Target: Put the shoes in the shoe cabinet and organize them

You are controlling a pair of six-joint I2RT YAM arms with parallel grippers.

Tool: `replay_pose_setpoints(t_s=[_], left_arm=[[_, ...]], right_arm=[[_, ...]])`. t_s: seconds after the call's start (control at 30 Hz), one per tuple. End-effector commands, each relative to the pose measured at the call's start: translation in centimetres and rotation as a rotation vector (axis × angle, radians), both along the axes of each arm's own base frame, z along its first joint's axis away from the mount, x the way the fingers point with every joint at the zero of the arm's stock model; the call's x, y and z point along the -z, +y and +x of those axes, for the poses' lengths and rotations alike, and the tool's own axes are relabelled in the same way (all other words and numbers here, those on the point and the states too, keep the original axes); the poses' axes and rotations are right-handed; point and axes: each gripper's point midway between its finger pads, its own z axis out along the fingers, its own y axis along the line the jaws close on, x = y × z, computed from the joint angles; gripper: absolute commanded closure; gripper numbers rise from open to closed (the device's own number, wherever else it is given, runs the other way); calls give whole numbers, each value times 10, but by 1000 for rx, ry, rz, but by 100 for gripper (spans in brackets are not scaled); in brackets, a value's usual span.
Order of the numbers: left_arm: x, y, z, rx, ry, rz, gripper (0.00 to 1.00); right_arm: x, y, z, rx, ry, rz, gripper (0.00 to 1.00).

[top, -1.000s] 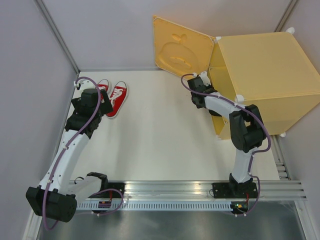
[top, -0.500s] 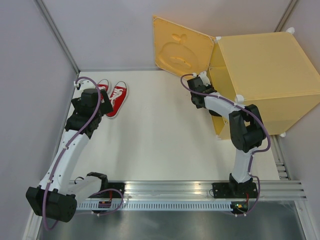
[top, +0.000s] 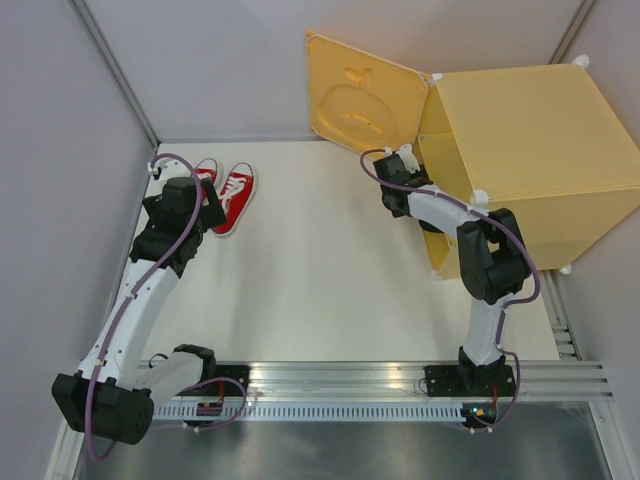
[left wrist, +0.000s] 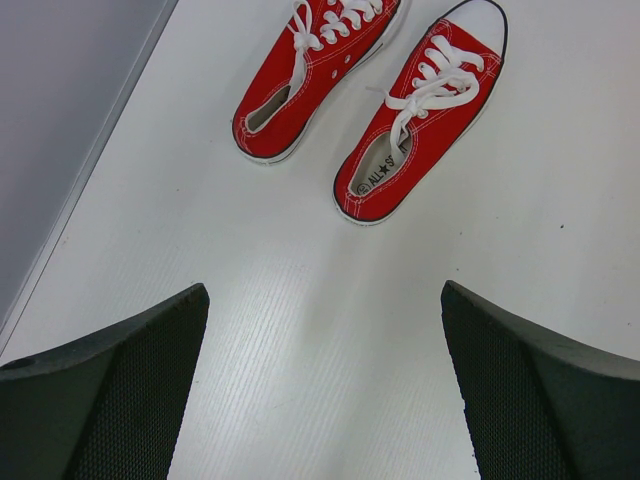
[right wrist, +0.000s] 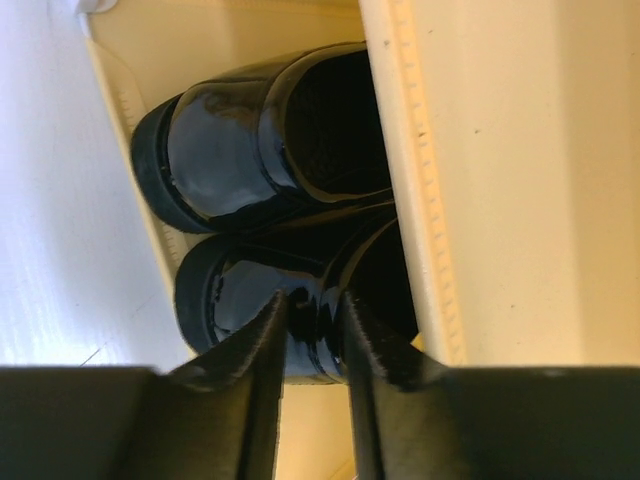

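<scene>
The right fingers (right wrist: 262, 350) stand close together with a narrow gap between them, at the rim of the nearer of two black shoes (right wrist: 240, 150). I cannot tell whether they pinch it or are free of it. The shoes lie side by side, touching, inside the cabinet (top: 520, 130) at its opening, with its door (top: 360, 95) swung wide. The left fingers (left wrist: 110, 390) are spread wide, grasping nothing, above the surface (left wrist: 300, 300). Two red sneakers (left wrist: 420, 110) lie just ahead, side by side.

Overhead from behind, left wrist down onto red sneakers (left wrist: 420, 110), right wrist close into cabinet (right wrist: 480, 180)
</scene>
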Motion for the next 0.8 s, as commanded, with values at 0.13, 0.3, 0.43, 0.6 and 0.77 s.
replay_pose_setpoints(t_s=[0.13, 0.3, 0.43, 0.6, 0.77], left_arm=[[-7, 0, 5, 14, -30, 9, 0], [-7, -1, 5, 18, -29, 7, 0], [-7, -1, 5, 21, -29, 6, 0], [-7, -1, 5, 21, -31, 6, 0], [-7, -2, 6, 22, -29, 5, 0]], right_arm=[[-34, 12, -4, -44, -34, 142, 58], [-50, 31, -4, -115, -63, 236, 50], [-61, 45, -4, -170, -86, 312, 43], [-60, 74, -5, -292, -69, 450, 43], [-57, 86, -13, -328, -57, 528, 43]])
